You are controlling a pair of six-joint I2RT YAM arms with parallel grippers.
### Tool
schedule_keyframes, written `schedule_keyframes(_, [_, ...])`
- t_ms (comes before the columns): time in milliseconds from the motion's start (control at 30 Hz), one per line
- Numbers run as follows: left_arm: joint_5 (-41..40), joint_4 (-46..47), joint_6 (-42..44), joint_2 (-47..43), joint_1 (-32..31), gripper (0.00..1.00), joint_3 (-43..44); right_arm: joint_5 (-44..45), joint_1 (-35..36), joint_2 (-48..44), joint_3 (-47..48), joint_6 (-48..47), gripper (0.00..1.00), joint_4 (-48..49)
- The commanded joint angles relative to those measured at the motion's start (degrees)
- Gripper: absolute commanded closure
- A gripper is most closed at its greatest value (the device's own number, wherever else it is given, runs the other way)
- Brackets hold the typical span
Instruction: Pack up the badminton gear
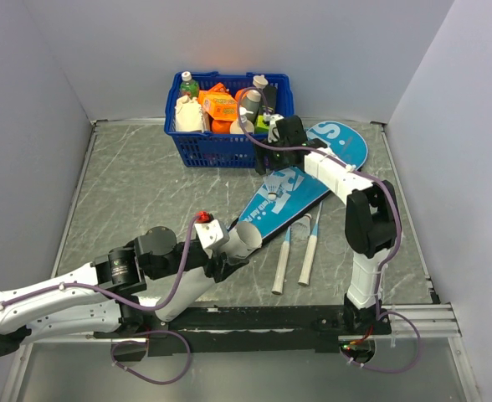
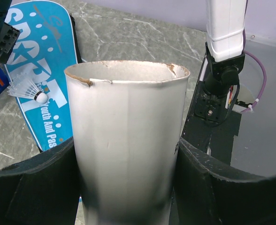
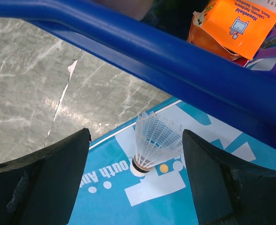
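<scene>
My left gripper [image 1: 232, 251] is shut on the long white tube [image 1: 246, 237] and holds it with its torn open end [image 2: 126, 70] facing the teal "SPORT" case [image 1: 300, 188]. The white shuttlecock [image 1: 273, 179] lies on the case, near the basket. My right gripper [image 1: 278, 167] is open just above it, and in the right wrist view the shuttlecock [image 3: 154, 143] lies between the two fingers without touching them. Two rackets lie beside the case with their white handles [image 1: 281, 268] [image 1: 307, 260] toward me. In the left wrist view the tube [image 2: 126, 108] fills the closed jaws.
The blue plastic basket [image 1: 196, 146] of bottles and orange packs stands at the back, its rim [image 3: 175, 51] just beyond my right fingers. The right arm's base [image 2: 220, 89] is well to the right of the tube's open end. White walls enclose the table.
</scene>
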Motion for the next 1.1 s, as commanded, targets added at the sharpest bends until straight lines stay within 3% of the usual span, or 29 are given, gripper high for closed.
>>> schedule_keyframes(0, [-0.1,1.9,0.0,-0.7,-0.1,0.95,1.6,-2.6,0.4,2.2,-1.5,-0.2,0.14,0.4])
schedule_keyframes(200, [0.0,2.1,-0.1,-1.0,-0.1,0.95,1.6,-1.4,1.1,2.0,-3.4,0.7,0.14,1.3])
schedule_keyframes(533, [0.4,2.3,-0.2,-0.9,-0.1,0.95,1.6,2.3,2.7,-6.4,-9.5,1.4,0.14,5.0])
schedule_keyframes(1067, [0.3,2.3,-0.6,-0.6,-0.1,0.95,1.5,3.7,2.9,-4.0,-11.9,1.5,0.16,6.4])
